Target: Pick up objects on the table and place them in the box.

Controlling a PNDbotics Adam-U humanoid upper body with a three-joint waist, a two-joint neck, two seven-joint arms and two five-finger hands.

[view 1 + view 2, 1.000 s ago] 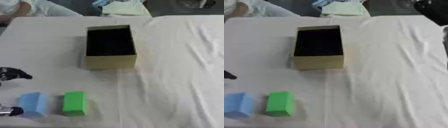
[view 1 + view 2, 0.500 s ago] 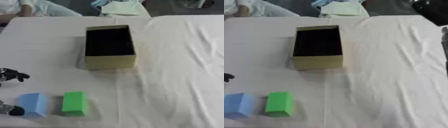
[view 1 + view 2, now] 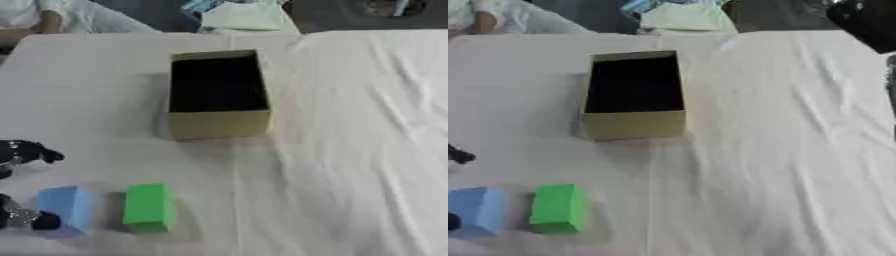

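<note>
A white cloth (image 3: 350, 125) covered the table. It had soft folds on the right side.

An open box (image 3: 217, 93) stood near the middle, a bit toward the far side. Its walls were a dull yellow and the inside was dark. Nothing could be seen in it.

Two blocks lay close to the near edge on the left. The green block (image 3: 147, 207) stood just beside the blue block (image 3: 66, 209), with a small gap between them. The blue block was the one farther left. Both were well apart from the box.

The left hand (image 3: 24, 152) came in at the left edge of the picture. It was black with some silver parts. Only some of it showed. One dark fingertip sat above the blue block, toward the far side, and did not touch it. Another dark fingertip (image 3: 44, 220) was low down, right at the near left side of the blue block. It looked like it touched the block there. The fingers were spread wide apart, with the blue block between them. They were not yet closed on it.

Part of the right hand showed at the top right of the right eye view.
</note>
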